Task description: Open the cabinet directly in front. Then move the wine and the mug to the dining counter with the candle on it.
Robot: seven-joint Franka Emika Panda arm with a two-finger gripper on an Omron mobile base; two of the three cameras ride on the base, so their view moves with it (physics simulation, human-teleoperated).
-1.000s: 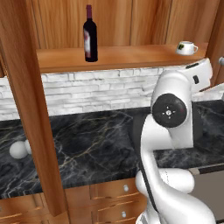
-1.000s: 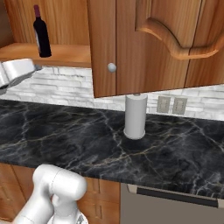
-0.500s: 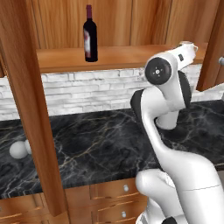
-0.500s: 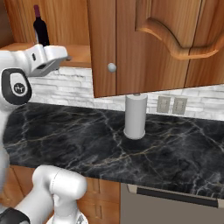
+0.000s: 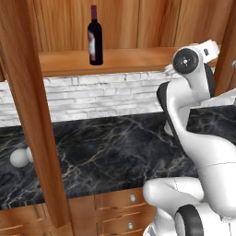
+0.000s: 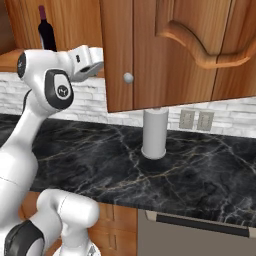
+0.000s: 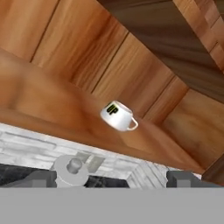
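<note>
The cabinet (image 6: pixel 150 45) stands open, its door swung out with a round silver knob (image 6: pixel 128 77). On its shelf (image 5: pixel 129 60) the dark wine (image 5: pixel 95 37) stands upright at the left, also in the right base view (image 6: pixel 46 32). The white mug (image 7: pixel 117 116) with dark marks sits on the same shelf, ahead of my gripper (image 7: pixel 111 179) and apart from it. The fingertips (image 7: pixel 41 177) stand wide apart with nothing between them, so the gripper is open. My raised hand (image 6: pixel 86 64) is level with the shelf edge. The dining counter and the candle are out of view.
A black marble counter (image 5: pixel 106 152) backed by white brick runs below the shelf. On it stands a white paper towel roll (image 6: pixel 154 132). The open left door's edge (image 5: pixel 32 115) rises close at the left. Wall outlets (image 6: pixel 194 120) sit right of the roll.
The arm has risen a little, and the hand has moved right along the shelf front. Wine and mug have not moved.
</note>
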